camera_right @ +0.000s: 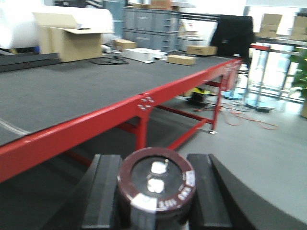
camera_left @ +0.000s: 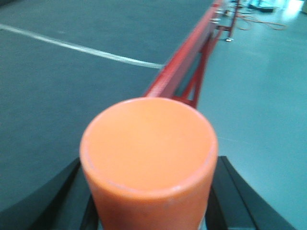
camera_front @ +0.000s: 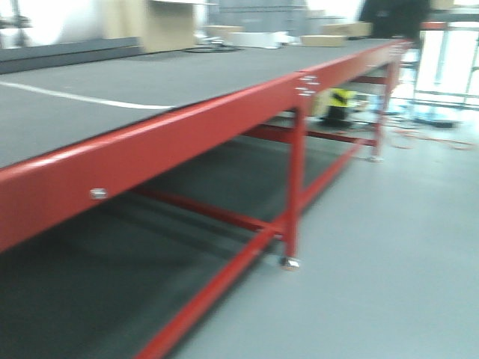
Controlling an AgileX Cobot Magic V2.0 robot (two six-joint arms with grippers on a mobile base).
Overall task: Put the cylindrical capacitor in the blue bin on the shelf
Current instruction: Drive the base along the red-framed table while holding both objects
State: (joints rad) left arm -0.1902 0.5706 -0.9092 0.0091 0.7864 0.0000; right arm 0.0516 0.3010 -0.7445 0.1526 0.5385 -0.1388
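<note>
In the right wrist view the cylindrical capacitor (camera_right: 156,184) stands on end between two black fingers (camera_right: 106,191). It is dark brown with two shiny terminals on its top face and pale print round the rim. My right gripper (camera_right: 157,167) is shut on it, just off the table's red edge. In the left wrist view an orange cylinder (camera_left: 148,148) with a smooth flat top fills the lower middle. My left gripper (camera_left: 149,191) is shut on it, above the table edge. The blue bin and the shelf are out of view.
A long red-framed table (camera_front: 172,131) with a dark grey top runs away to the right, with a white line (camera_front: 82,97) across it. Cardboard boxes (camera_right: 72,40) and grey crates (camera_right: 148,21) stand at its far end. An orange cable (camera_right: 249,120) lies on the grey floor (camera_front: 389,262).
</note>
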